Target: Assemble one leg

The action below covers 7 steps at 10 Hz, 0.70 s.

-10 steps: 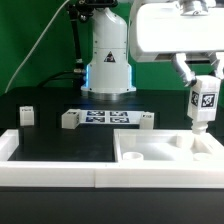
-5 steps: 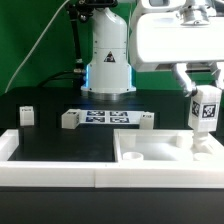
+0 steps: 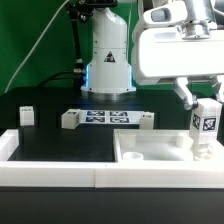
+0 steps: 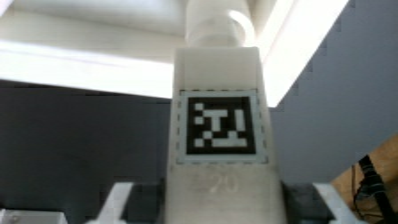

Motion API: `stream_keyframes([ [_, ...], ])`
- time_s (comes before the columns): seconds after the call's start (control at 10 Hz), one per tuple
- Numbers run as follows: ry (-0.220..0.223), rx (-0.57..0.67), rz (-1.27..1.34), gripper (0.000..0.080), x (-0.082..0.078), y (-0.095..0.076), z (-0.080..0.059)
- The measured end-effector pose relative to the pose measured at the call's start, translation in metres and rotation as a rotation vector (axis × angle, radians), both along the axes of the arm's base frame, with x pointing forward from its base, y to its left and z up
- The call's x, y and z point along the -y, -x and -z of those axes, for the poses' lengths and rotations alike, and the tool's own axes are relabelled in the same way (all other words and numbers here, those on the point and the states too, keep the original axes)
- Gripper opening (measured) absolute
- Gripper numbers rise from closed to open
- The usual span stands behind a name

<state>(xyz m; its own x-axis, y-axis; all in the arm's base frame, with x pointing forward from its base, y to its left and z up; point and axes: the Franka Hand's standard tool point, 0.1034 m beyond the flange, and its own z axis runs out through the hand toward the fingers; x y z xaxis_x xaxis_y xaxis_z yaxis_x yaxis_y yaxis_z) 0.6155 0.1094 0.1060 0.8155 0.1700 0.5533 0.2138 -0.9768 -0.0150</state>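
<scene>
Exterior view: arm points down — pincer (image 3: 203,106) clamped on the upright leg (image 3: 206,124) at the white panel (image 3: 150,158).

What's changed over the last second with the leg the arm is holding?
The leg, clamped in the jaws, came down, closer to the white panel. The panel and the marker board stayed put.

leg (image 3: 206,121) x4 | white panel (image 3: 165,146) x1 | marker board (image 3: 105,118) x1 | robot arm (image 3: 108,60) x1
</scene>
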Motion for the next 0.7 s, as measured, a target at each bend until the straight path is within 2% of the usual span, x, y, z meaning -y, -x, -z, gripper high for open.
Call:
stream_keyframes([
  [0.1, -0.002, 0.022, 0.002, 0.0292, -0.001, -0.002, 0.001],
  [0.3, -0.001, 0.01, 0.004, 0.0292, 0.001, 0.002, 0.014],
  [0.7, -0.002, 0.032, 0.006, 0.0292, -0.001, 0.002, 0.016],
])
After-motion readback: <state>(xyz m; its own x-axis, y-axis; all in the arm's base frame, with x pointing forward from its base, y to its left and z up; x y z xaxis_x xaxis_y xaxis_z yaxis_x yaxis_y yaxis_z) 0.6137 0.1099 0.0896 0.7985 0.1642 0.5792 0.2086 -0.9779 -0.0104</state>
